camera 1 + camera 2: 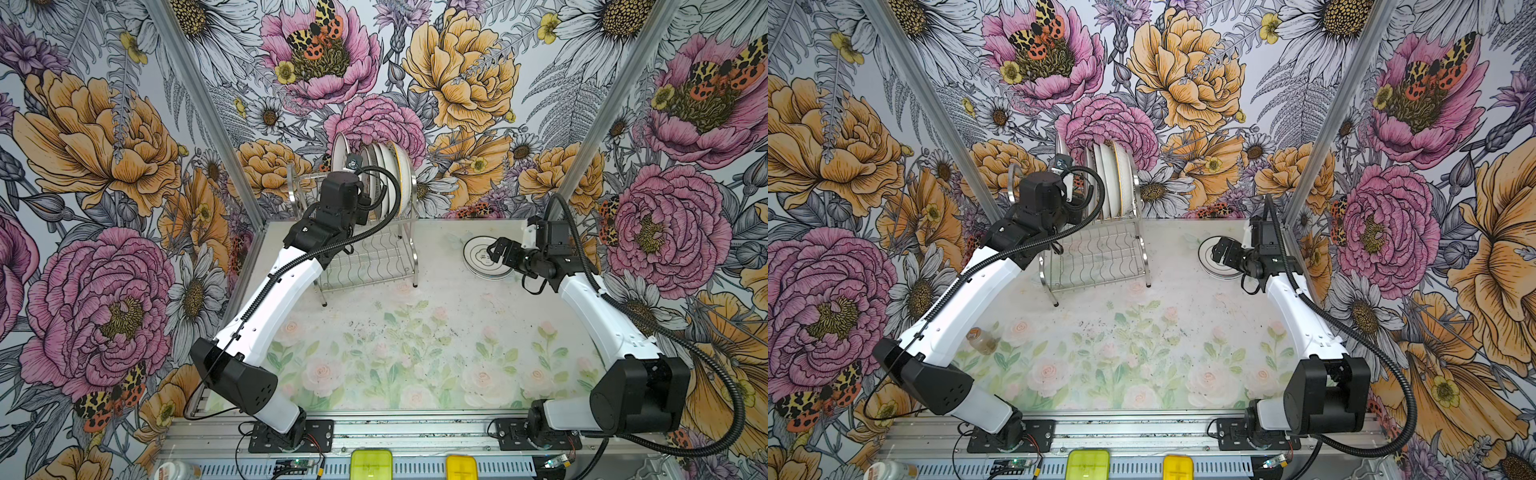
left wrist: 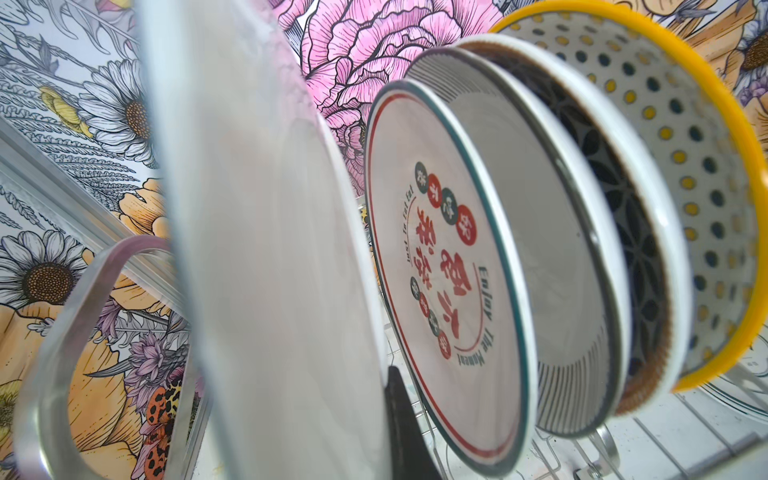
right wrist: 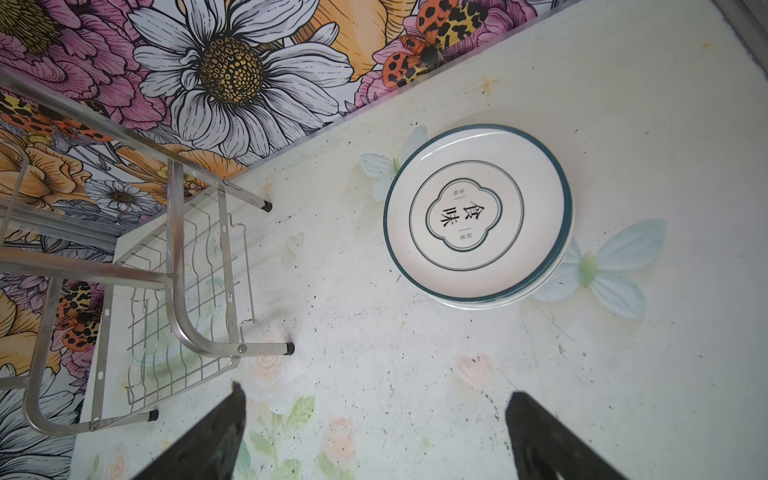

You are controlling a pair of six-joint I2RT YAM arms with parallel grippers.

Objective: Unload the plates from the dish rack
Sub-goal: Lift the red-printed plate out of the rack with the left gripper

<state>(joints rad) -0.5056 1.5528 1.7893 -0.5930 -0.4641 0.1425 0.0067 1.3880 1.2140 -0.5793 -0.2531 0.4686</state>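
Where my left gripper is: far left, at the upper tier of the dish rack, clamped on the rim of the plain white plate, the leftmost one there.
Rest of the rack: red-character plate, striped plate, dark-patterned plate and yellow-edged dotted plate stand upright in the slots to the right.
Stack on the table: teal-rimmed plates lie flat, far right.
My right gripper: jaws spread wide, grasping nothing, hovering beside that stack.
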